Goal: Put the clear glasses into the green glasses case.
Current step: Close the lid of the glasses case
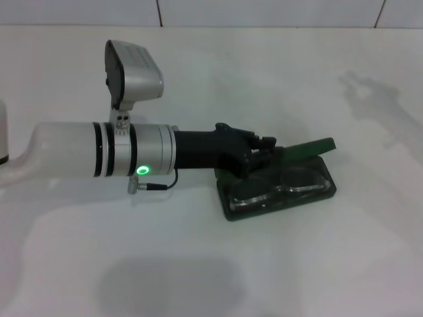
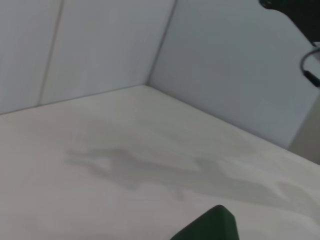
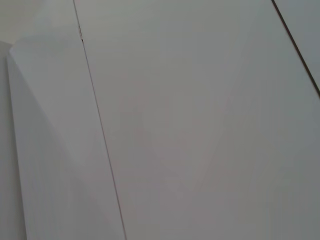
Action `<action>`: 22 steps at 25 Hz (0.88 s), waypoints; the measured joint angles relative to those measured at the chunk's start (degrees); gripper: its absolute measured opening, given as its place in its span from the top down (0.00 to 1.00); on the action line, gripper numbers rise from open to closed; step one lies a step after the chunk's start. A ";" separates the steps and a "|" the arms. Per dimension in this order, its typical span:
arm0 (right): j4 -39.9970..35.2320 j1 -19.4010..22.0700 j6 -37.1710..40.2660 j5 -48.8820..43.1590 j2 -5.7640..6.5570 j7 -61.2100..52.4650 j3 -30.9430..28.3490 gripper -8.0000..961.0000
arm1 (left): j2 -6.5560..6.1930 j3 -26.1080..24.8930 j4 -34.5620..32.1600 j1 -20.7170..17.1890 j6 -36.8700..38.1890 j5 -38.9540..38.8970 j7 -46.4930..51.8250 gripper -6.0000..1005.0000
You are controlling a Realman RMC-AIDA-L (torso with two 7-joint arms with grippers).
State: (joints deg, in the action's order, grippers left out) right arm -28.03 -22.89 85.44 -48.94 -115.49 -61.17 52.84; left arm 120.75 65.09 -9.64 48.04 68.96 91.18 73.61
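On the table, the clear glasses point(image 1: 281, 187) fill the green glasses case point(image 1: 232, 210); left tool's point(image 1: 264, 150) spread unclear.

The head view looks forward and down on the white desk point(image 1: 297, 264) from fairly near. The left wrist view skims low over that desk toward grey wall panels, sharing one corner of the dark green rectangular glasses case point(image 1: 281, 188) point(image 2: 212, 226). The right wrist view faces only pale wall panels

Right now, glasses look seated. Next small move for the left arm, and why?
Probably push the lid down. The clear glasses lie inside the green glasses case, and the left gripper sits at its half-raised lid.
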 joint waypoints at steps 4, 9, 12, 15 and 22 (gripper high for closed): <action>0.00 0.09 0.01 -0.10 0.01 0.01 -0.02 0.83 | 0.00 0.05 0.29 -0.62 2.27 0.31 -2.28 0.78; 0.00 0.21 0.26 0.06 0.01 0.01 -0.03 0.83 | 0.00 2.79 -0.17 -1.31 2.80 -0.18 -2.79 0.78; 0.00 0.21 0.31 0.19 0.01 0.01 -0.03 0.83 | 0.01 3.94 -0.29 -1.47 3.00 -0.23 -3.06 0.78; 0.00 0.21 0.35 0.22 0.01 0.01 -0.03 0.83 | 0.00 4.66 -0.23 -1.54 3.49 -0.23 -3.85 0.78; -0.01 0.20 0.43 0.26 0.01 0.00 -0.03 0.83 | 0.00 6.13 -0.25 -2.09 4.69 -0.25 -5.39 0.78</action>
State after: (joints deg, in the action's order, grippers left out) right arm -28.04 -22.69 85.86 -48.68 -115.48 -61.17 52.82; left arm 120.76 71.22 -9.89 45.95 73.66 90.93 68.22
